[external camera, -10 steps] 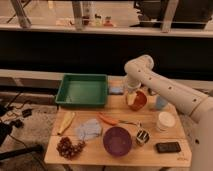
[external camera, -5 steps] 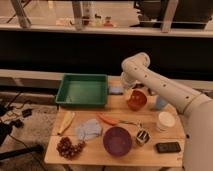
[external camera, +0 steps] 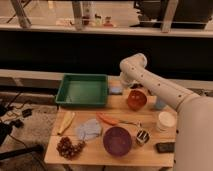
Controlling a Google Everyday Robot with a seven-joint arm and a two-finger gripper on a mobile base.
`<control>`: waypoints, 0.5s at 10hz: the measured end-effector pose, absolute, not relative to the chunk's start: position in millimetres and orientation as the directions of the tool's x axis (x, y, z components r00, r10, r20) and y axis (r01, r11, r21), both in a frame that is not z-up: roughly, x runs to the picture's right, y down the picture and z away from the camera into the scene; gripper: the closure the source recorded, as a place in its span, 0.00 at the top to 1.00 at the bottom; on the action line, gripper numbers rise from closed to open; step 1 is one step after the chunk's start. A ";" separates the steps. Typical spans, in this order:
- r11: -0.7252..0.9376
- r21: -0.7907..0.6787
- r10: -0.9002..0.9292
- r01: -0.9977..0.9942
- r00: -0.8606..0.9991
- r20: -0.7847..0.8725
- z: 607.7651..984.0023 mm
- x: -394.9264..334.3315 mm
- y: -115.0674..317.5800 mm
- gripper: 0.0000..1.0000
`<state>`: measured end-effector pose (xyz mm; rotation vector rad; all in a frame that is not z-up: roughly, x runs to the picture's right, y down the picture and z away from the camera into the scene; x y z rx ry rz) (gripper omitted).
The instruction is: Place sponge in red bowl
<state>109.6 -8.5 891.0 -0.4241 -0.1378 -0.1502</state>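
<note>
Light-blue sponge (external camera: 116, 90) on worktop (external camera: 92, 151), far side, between green tray (external camera: 82, 90) and red bowl (external camera: 136, 99). Claw (external camera: 122, 83) hovers well above sponge, slightly right, fingers apart, empty. Sponge's long axis unclear. Coming move likely drop down-left.

No text, label, brand, number or sign readable anywhere in view.

Dim warm light, dark murky background, soft blur throughout, faint shadows
</note>
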 end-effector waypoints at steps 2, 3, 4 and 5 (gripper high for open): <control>0.897 -0.408 -0.110 0.170 0.980 0.167 898.7 97.7 -6.8 0.80; 0.898 -0.410 -0.101 0.161 0.981 0.163 902.7 92.0 -8.5 0.80; 0.900 -0.411 -0.091 0.147 0.984 0.153 907.1 87.1 -11.3 0.80; 0.902 -0.410 -0.082 0.135 0.986 0.143 911.3 83.3 -13.9 0.80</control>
